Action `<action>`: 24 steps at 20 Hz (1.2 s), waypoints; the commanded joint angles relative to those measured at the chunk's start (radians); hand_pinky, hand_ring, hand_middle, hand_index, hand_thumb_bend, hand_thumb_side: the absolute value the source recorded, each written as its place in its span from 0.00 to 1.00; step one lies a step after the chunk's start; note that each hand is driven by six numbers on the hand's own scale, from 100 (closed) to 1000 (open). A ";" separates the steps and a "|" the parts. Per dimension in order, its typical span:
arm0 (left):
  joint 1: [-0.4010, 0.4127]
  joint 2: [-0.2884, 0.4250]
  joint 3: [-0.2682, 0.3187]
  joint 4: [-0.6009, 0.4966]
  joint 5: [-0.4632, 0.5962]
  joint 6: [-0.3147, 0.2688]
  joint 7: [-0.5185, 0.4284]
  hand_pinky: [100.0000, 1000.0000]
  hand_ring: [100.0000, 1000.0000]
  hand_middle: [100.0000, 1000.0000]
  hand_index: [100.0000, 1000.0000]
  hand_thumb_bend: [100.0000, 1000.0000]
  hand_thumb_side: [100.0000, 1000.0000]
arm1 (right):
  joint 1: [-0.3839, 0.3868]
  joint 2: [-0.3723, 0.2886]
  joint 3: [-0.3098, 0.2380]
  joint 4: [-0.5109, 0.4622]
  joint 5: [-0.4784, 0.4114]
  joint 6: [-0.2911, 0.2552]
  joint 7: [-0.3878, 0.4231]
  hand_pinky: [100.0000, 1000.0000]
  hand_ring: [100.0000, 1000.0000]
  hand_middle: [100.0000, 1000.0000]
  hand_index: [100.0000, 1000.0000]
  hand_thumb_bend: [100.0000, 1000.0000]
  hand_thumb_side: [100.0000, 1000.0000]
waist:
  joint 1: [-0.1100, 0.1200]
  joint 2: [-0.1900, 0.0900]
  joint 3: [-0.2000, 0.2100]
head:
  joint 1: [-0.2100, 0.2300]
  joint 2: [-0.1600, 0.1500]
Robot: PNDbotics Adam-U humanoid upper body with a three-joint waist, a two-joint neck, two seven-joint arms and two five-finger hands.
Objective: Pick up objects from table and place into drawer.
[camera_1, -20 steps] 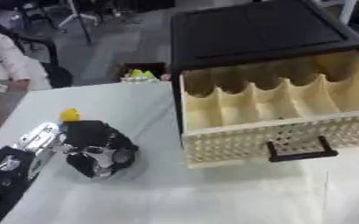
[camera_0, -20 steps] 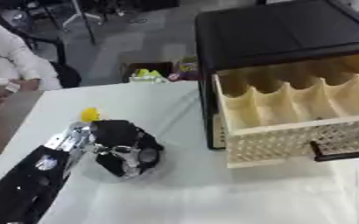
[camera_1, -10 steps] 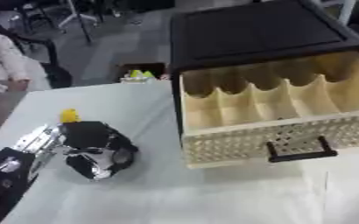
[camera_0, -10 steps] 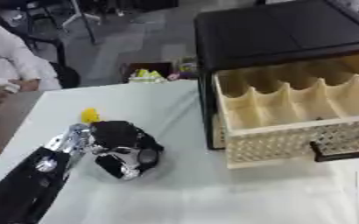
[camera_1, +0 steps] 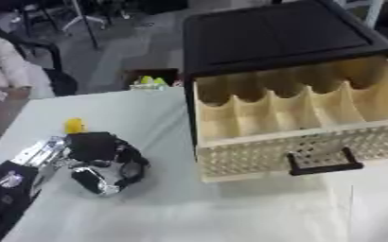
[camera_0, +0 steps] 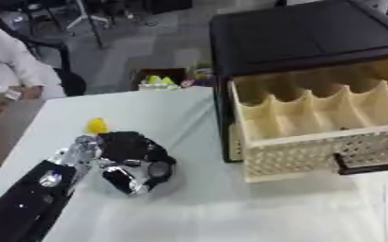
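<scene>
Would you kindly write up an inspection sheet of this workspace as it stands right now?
Surface: pale table, mostly bare.
Job's things: small yellow object on the table, beside the left robot hand; cream drawer pulled open from the black cabinet, its compartments showing nothing inside.
Clutter: nothing seen.
Robot hands: left robot hand low over the table, fingers curled, holding nothing visible; right not in view.
Cables: nothing seen.
Surroundings: box with yellow-green contents on the floor.

We see our left hand (camera_0: 131,160) stayed in place on the tabletop (camera_0: 197,208) over the last second, fingers still curled, leaving the same gap to the small yellow object (camera_0: 96,125) beyond it
</scene>
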 commanded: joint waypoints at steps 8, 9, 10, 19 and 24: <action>0.017 0.020 -0.013 0.019 0.060 -0.004 -0.030 0.11 0.34 0.50 0.95 0.00 0.58 | -0.007 -0.001 -0.007 -0.016 0.002 0.003 -0.006 0.20 0.41 0.37 0.56 0.85 0.99 | -0.013 -0.032 0.005 | 0.000 -0.006; 0.016 0.021 -0.014 0.017 0.071 -0.004 -0.037 0.11 0.33 0.50 0.95 0.00 0.58 | -0.007 0.000 -0.008 -0.016 0.003 0.003 -0.007 0.20 0.41 0.37 0.56 0.85 0.99 | -0.013 -0.034 0.005 | 0.001 -0.006; 0.016 0.022 -0.013 0.014 0.084 -0.004 -0.043 0.10 0.33 0.49 0.94 0.00 0.56 | -0.006 0.001 -0.008 -0.016 0.003 0.003 -0.007 0.20 0.41 0.37 0.56 0.85 0.99 | -0.013 -0.036 0.006 | 0.001 -0.005; 0.010 0.034 -0.011 -0.021 0.229 -0.004 -0.135 0.06 0.30 0.46 0.93 0.00 0.48 | -0.003 0.004 -0.007 -0.016 0.006 0.006 -0.009 0.21 0.41 0.37 0.56 0.85 0.99 | -0.013 -0.047 0.009 | 0.001 0.002; 0.005 0.044 -0.003 -0.046 0.322 -0.004 -0.195 0.04 0.28 0.43 0.92 0.00 0.42 | -0.003 0.007 -0.007 -0.016 0.006 0.006 -0.012 0.22 0.41 0.38 0.56 0.85 0.99 | -0.015 -0.054 0.012 | 0.001 0.005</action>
